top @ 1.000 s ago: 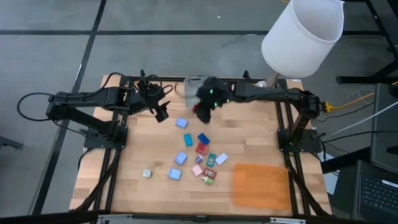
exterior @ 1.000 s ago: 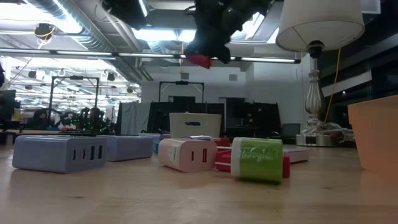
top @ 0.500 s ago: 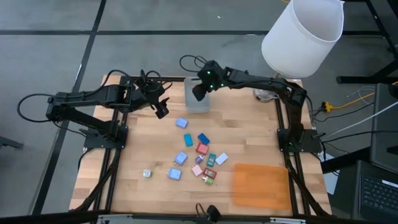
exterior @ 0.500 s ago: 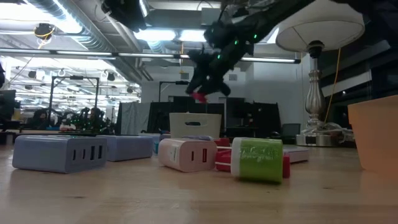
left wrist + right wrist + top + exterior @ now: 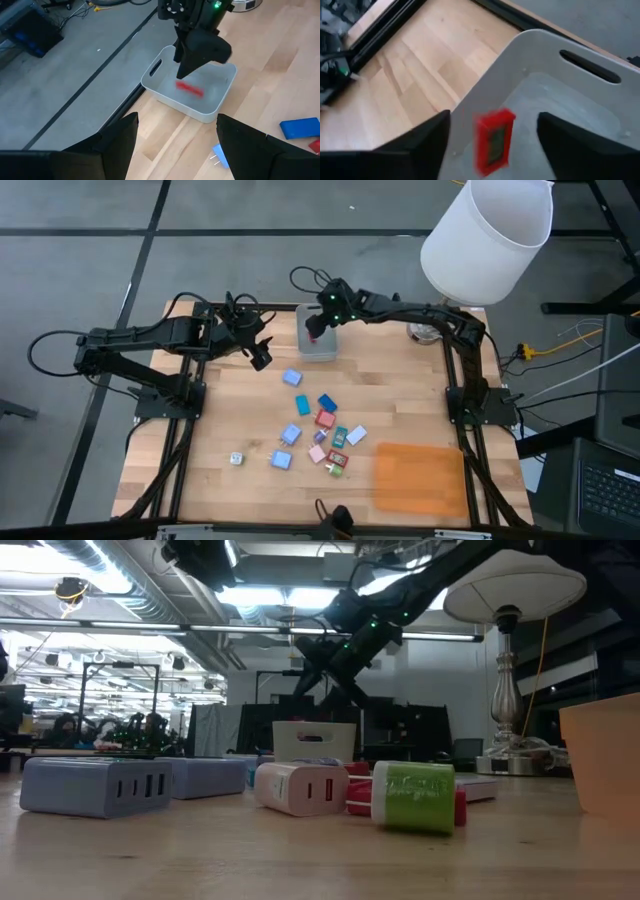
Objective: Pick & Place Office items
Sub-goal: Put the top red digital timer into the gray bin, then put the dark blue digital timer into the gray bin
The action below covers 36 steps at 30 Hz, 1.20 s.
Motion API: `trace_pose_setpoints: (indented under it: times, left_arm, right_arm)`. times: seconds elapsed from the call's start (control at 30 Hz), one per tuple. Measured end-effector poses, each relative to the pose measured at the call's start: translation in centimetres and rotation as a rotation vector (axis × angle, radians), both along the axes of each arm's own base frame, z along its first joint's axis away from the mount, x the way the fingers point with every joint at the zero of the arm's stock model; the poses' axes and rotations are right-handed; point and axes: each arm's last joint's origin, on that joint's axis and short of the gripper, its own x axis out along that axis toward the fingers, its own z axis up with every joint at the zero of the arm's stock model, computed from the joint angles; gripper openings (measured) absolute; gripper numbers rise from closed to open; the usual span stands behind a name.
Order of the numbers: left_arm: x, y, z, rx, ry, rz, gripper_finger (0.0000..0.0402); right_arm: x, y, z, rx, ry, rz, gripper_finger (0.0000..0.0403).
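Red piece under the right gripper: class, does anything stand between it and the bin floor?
Nothing visible does. The red piece is below the open right gripper, over the bare floor of the grey bin; no other item lies inside.

We see that the right gripper point(image 5: 314, 335) has swung from the table's centre toward twelve o'clock, over the grey bin point(image 5: 318, 352), and spread its fingers; the red piece point(image 5: 189, 88) it carried now drops free inside the bin
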Motion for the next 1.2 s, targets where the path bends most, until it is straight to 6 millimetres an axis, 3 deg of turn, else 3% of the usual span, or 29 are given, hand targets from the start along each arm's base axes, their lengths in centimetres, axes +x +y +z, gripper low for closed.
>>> trace_pose_setpoints:
  times: [0.1, 0.2, 0.33, 0.47, 0.63, 0.73, 0.87, 0.97, 1.2]
  left_arm:
    - [0.0, 0.0, 0.0, 0.001, 0.0, 0.0, 0.0264]
    - [0.0, 0.0, 0.0, 0.003, 0.001, 0.003, 0.0264]
    - [-0.4, 0.1, -0.3, 0.028, 0.072, -0.005, 0.0264]
    - [-2.1, 1.5, -0.6, -0.036, 0.146, 0.066, 0.0264]
    - [-4.3, 2.1, 2.7, -0.012, -0.272, 0.039, 0.0264]
    - [-5.9, 1.8, 3.1, 0.046, -0.502, 0.024, 0.0264]
    - [-8.7, 1.0, 0.4, -0.017, -0.646, 0.039, 0.0264]
    - [-10.0, 0.3, -2.1, -0.097, -0.728, 0.032, 0.0261]
    - [-10.5, -0.3, -5.5, -0.094, -0.773, 0.019, 0.024]
  right_arm:
    - [0.0, 0.0, 0.0, 0.009, -0.004, -0.006, 0.0318]
    - [0.0, 0.1, 0.5, 0.033, -0.041, 0.016, 0.0301]
    - [0.0, 0.9, 2.8, 0.065, -0.146, 0.079, 0.0267]
    - [-0.2, 3.1, 5.8, 0.044, -0.209, 0.142, 0.0245]
    - [-0.1, 7.3, 8.8, -0.028, -0.25, 0.213, 0.0239]
    - [0.2, 9.7, 9.6, -0.054, -0.261, 0.242, 0.0239]
    - [0.5, 12.3, 9.4, -0.061, -0.215, 0.271, 0.0239]
    - [0.4, 13.9, 8.1, -0.063, -0.088, 0.236, 0.0239]
    - [-1.4, 16.9, 4.8, 0.037, 0.278, 0.119, 0.0239]
